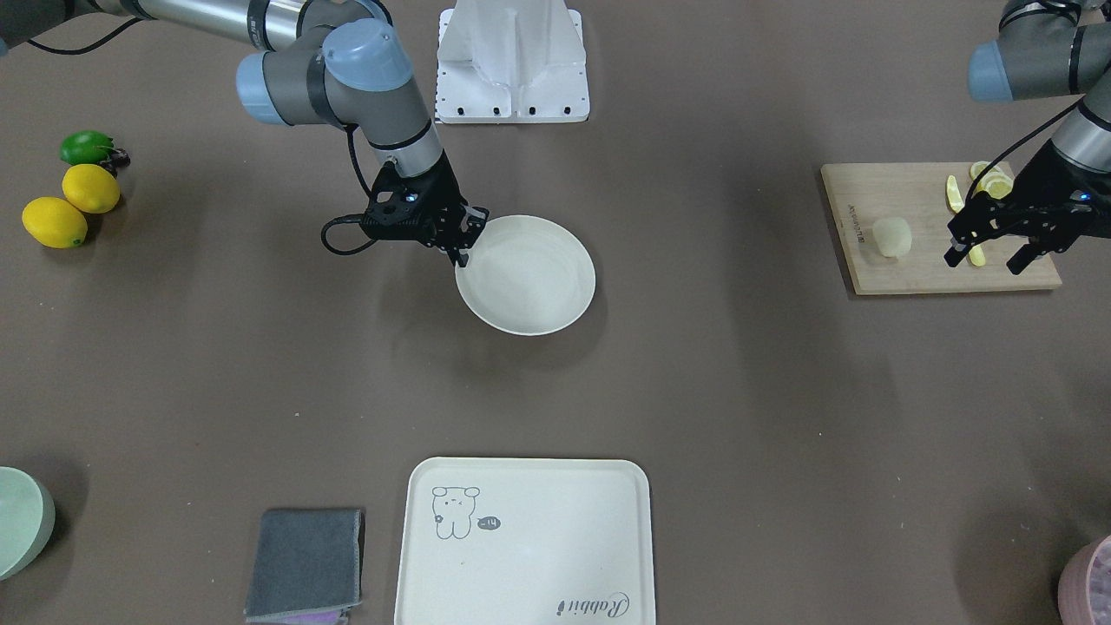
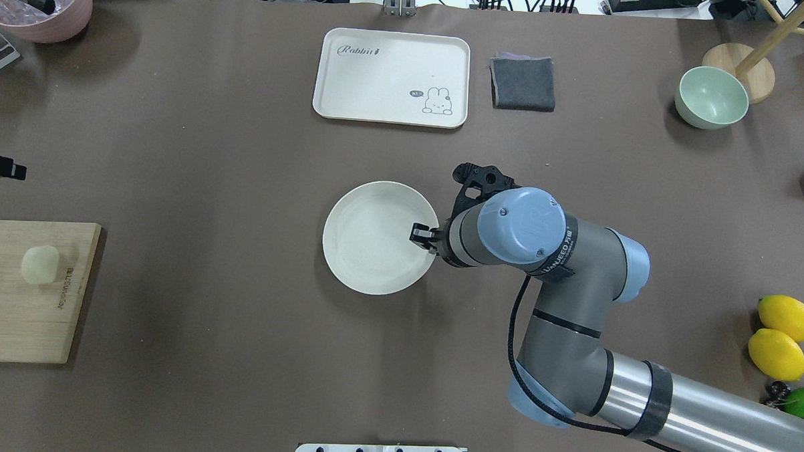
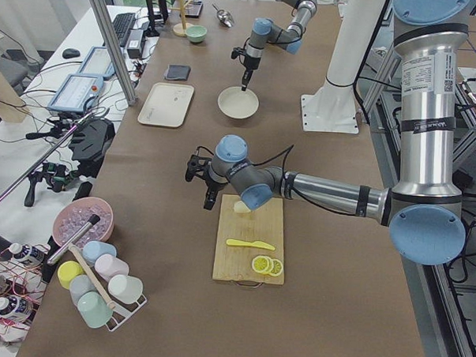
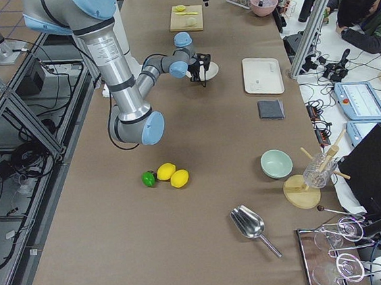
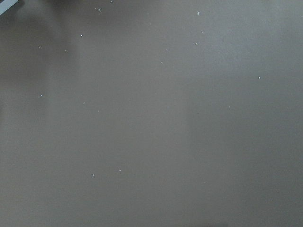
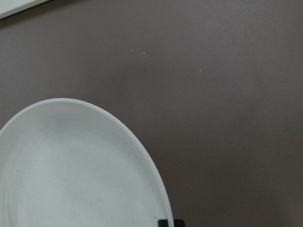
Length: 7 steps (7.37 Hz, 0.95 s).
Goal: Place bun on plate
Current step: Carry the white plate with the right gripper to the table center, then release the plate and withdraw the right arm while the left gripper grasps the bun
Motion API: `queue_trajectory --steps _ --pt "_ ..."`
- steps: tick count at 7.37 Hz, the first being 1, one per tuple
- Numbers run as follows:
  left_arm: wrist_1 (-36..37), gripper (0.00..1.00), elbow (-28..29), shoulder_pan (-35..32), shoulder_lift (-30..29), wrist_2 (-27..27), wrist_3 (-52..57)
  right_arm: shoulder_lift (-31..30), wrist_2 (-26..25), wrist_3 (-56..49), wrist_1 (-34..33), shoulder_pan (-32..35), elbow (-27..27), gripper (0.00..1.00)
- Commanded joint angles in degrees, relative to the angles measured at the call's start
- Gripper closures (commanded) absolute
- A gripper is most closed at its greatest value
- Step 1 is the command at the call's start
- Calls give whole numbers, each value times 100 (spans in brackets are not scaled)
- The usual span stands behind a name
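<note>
Count on the table point(image 1: 738, 391): one bun point(image 1: 892, 236), one plate point(image 1: 538, 291), one wooden cutting board point(image 1: 920, 271), one rectangular tray point(image 1: 538, 555) with a printed drawing, one folded grey cloth point(image 1: 305, 562), one pale green bowl point(image 1: 22, 521), one pink bowl point(image 1: 1089, 582), two yellow lemons point(image 1: 91, 188) and one green fruit point(image 1: 87, 148) beside them. Lemon slices point(image 1: 992, 183) lie on the board; their exact number cannot be read. The bun is a small pale cream block with rounded corners and a matt, soft-looking surface. It sits alone on the bare wood of the cutting board, at the table end on the robot's left and well apart from the plate. The plate is round, cream-white and shallow, with a plain raised rim and nothing in it, and it is held just above the table's middle. The left gripper point(image 1: 987, 256) hangs raised near the board with its fingers spread wide and nothing between them, clear of the bun; its wrist camera shows only brown table cover. The right gripper point(image 1: 466, 241) is at the plate's rim on the robot's right, with one fingertip point(image 2: 420, 233) over the inner edge. Its jaws clasp the rim.
</note>
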Motion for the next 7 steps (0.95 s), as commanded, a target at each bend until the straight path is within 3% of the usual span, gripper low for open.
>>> queue_trajectory --steps 1,2,3,4,6,7 --pt "-50 2 1 132 27 5 -99 137 9 6 7 26 -243 100" --pt "-77 2 1 184 27 5 -125 146 17 6 16 70 -304 100" --pt "-77 2 -8 289 27 40 -248 129 18 206 7 88 -314 12" --pt "-199 2 -34 403 131 49 -388 146 18 269 -11 114 -314 0" --pt "-690 2 -35 833 517 469 -538 146 201 235 -46 385 -270 0" --pt "-849 2 -43 1035 640 636 -678 137 541 191 -37 622 -253 0"
